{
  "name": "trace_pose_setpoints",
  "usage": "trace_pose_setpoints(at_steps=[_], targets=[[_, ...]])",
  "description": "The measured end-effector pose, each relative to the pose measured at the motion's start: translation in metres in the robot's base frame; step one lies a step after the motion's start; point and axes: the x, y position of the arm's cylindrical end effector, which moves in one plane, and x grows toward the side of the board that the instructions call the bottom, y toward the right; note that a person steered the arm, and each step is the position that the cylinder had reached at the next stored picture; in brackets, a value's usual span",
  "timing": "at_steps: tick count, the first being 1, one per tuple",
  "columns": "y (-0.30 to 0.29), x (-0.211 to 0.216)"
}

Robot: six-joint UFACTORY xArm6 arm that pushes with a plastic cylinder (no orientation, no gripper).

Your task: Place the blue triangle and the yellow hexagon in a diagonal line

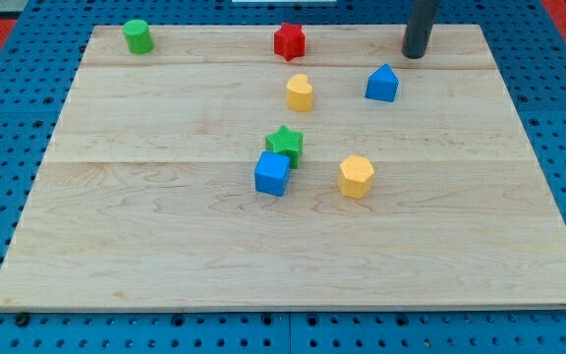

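Observation:
The blue triangle (382, 84) sits on the wooden board (165, 226) in the upper right part of the view. The yellow hexagon (356, 176) lies lower down, near the board's middle, slightly left of the triangle. My tip (415, 54) comes down from the view's top and rests on the board just above and to the right of the blue triangle, a small gap apart from it. It is far from the yellow hexagon.
A yellow heart-like block (300, 92) lies left of the blue triangle. A red star (289, 41) sits near the top edge. A green star (285, 145) touches a blue cube (272, 173) at mid-board. A green cylinder (138, 36) stands at the top left.

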Motion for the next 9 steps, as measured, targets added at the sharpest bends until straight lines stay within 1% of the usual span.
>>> trace_pose_setpoints(at_steps=[1, 2, 3, 4, 5, 6, 7, 8, 9], targets=[[0.0, 0.004], [0.0, 0.034], [-0.024, 0.065], [-0.084, 0.066], [-0.146, 0.087], [-0.117, 0.132], [-0.061, 0.185], [-0.099, 0.226], [-0.186, 0.253]])
